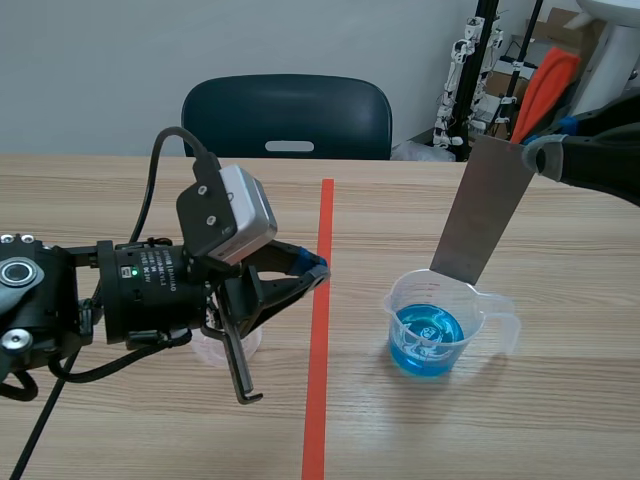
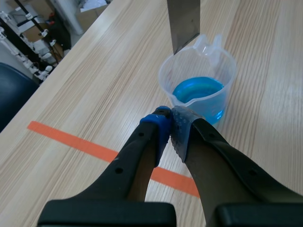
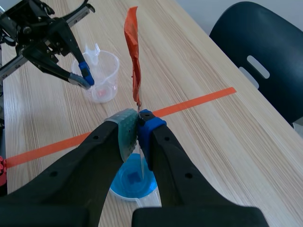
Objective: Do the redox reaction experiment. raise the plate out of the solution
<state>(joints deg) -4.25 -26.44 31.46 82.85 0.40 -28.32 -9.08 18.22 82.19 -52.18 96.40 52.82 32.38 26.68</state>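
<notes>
A: Left gripper (image 2: 171, 124): closed, empty, near beaker (image 2: 228, 87). Right gripper (image 3: 138, 124)?
B: Clamped on plate (image 1: 485, 205); tip at beaker rim, above solution (image 1: 425, 338). Advice: lift straight, slowly, letting drips fall.

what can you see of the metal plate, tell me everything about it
The metal plate is a thin, flat, grey strip, metal by its dull sheen, long and straight-edged. It hangs tilted, its top leaning toward the right arm, whose tool is shut on its upper end. Its lower end sits at the rim of the clear cup, above the blue solution and out of it. Whether it touches the rim cannot be told.
</notes>
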